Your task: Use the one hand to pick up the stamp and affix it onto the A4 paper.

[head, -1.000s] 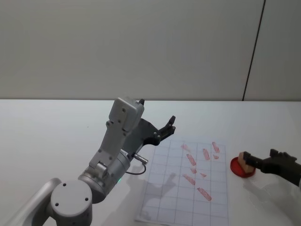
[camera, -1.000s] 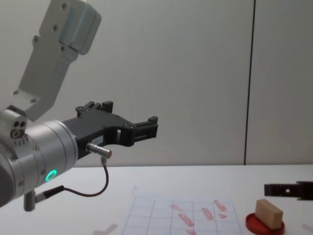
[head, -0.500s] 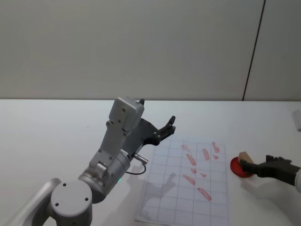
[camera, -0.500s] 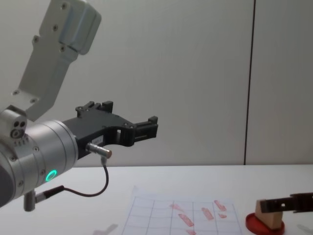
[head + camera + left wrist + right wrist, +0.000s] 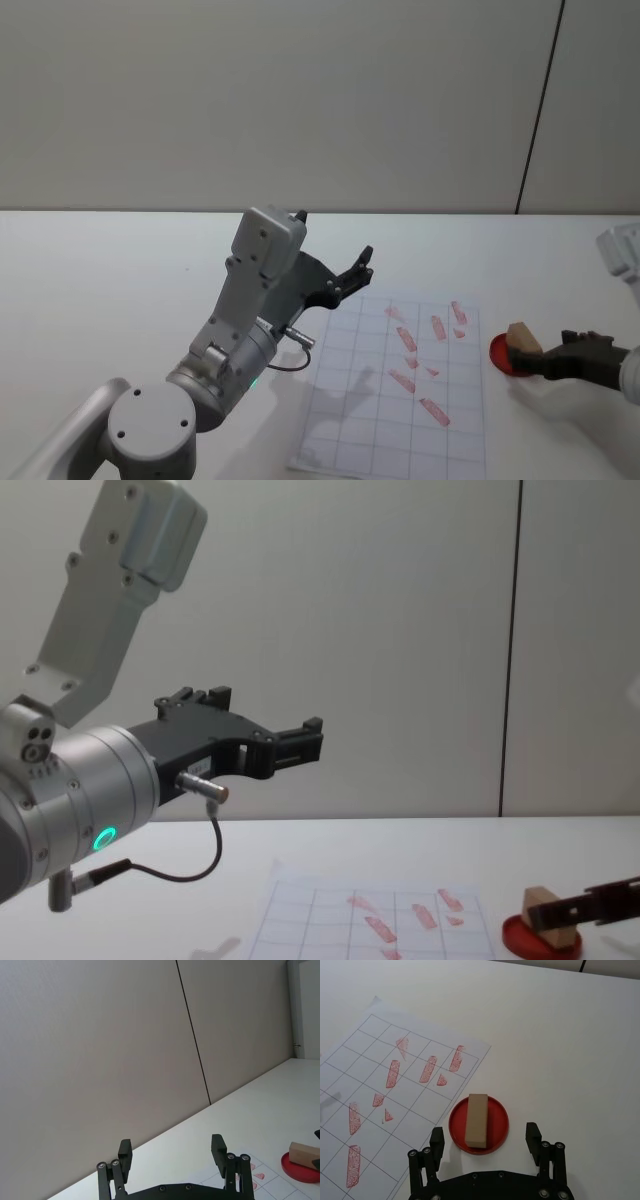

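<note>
The stamp, a tan wooden block, lay flat on the round red ink pad, just beside the A4 paper on the robot's right (the paper's grid already carried several red marks). Its long axis ran straight away from the right gripper, in line with that arm's reach, so its long sides faced the two fingers. The right gripper sat low over the white table, spread wide, one finger on each side of the stamp's near end, apart from the wood and holding nothing. It was by far the nearer arm. The left gripper was parked high over the table's left part, fingers apart, well away. Closing across the block's width looked like the coming move
</note>
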